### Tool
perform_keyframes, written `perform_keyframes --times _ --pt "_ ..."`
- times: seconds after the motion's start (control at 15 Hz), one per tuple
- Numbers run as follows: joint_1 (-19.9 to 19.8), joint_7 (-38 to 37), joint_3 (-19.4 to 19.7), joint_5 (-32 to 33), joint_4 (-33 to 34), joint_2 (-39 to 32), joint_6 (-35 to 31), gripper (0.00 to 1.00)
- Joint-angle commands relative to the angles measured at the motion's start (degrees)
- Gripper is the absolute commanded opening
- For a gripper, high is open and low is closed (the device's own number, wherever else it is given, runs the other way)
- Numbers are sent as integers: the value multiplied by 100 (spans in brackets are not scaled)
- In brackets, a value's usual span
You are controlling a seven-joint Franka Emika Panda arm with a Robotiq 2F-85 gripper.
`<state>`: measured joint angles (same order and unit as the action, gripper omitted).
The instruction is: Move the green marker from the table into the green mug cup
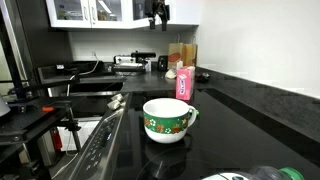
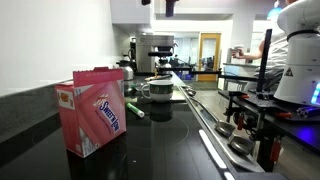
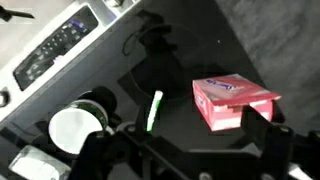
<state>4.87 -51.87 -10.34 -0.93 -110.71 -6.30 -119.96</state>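
The green marker [image 3: 154, 110] lies flat on the glossy black table [image 3: 190, 40], between the green mug cup [image 3: 78, 125] and a pink box [image 3: 232, 100]. It also shows in an exterior view [image 2: 134, 110], just beside the box. The mug [image 1: 168, 118] stands upright with its white inside showing nothing in it; it also shows farther back in an exterior view [image 2: 160, 90]. My gripper [image 3: 180, 150] is open and empty, high above the marker. It hangs at the top of both exterior views [image 1: 158, 12] [image 2: 170, 6]. The marker is mostly hidden in the exterior view that shows the mug up close.
The pink box [image 2: 92, 112] [image 1: 184, 82] stands upright close to the marker. A stove with a control panel [image 3: 60, 40] [image 1: 100, 145] borders the counter on the mug's side. Brown bags [image 1: 183, 55] and appliances stand at the far end of the counter.
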Motion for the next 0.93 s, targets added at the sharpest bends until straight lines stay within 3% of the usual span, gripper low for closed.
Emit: perform_keyframes --times 0.0,0.4,0.87 --pt "82 -702 411 -104 293 -316 -415 100" --pt "46 -1748 1075 83 607 -925 -705 100" --pt "116 -1313 1337 283 1388 -2311 -556 100"
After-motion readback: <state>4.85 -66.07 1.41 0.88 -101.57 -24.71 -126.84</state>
